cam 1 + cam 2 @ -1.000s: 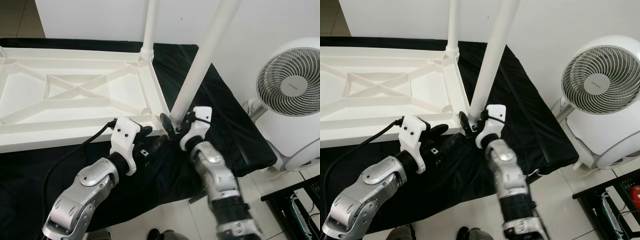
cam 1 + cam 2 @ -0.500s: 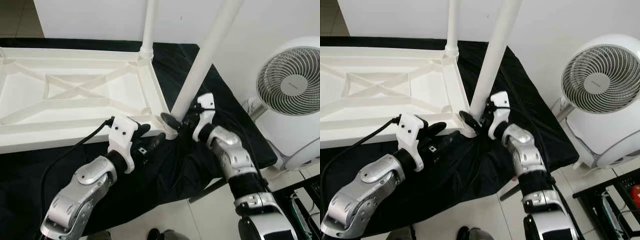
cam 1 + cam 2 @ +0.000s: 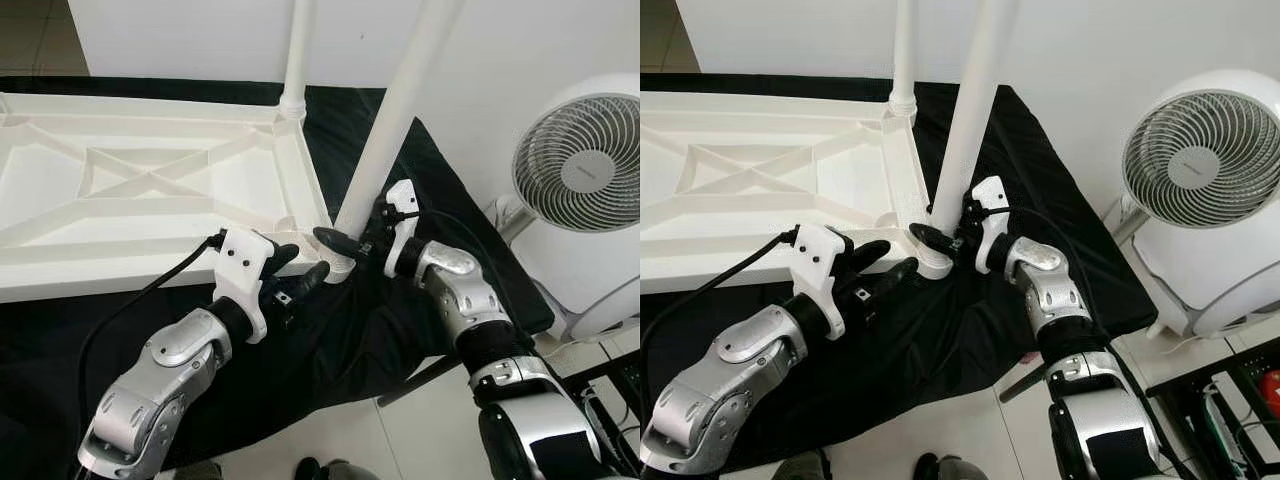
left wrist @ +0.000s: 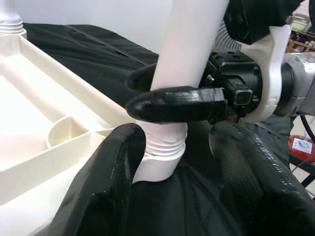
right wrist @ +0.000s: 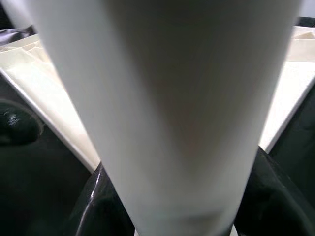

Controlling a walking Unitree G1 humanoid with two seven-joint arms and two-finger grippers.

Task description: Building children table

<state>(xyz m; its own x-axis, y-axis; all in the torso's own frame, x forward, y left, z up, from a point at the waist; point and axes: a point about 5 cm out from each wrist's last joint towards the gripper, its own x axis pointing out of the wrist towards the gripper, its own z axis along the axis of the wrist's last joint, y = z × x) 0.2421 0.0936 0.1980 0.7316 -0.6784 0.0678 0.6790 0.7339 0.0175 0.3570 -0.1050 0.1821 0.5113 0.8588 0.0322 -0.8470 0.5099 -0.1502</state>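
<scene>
1. In the left eye view we see the upturned white tabletop [image 3: 150,190] lying on a black cloth [image 3: 330,350], with one table leg [image 3: 297,60] already standing at its far right corner. Our right gripper [image 3: 348,243] is clamped round the base of a second table leg [image 3: 395,120] at the near right corner, where the leg meets its corner socket [image 3: 338,265]. Our left gripper [image 3: 295,272] sits just beside that socket, fingers spread and holding nothing.

2. In the right eye view the same leg leans slightly off upright. A white fan [image 3: 1195,170] stands on the floor to the right, well apart from the tabletop; its hub badge is too small for us to read.

3. In the left wrist view our left fingers [image 4: 106,182] bracket the socket without closing on it, while one right finger [image 4: 174,104] wraps across the leg just above the threaded collar [image 4: 165,147].

4. In the right wrist view the leg fills the space between our right fingers [image 5: 270,191], held firmly.

5. We judge the risk to be cross-threading: if the leg is turned while tilted, the threads could jam or the leg could pop out. The tabletop could also slide on the cloth, since nothing grips it.

6. We read no brand or writing anywhere.
</scene>
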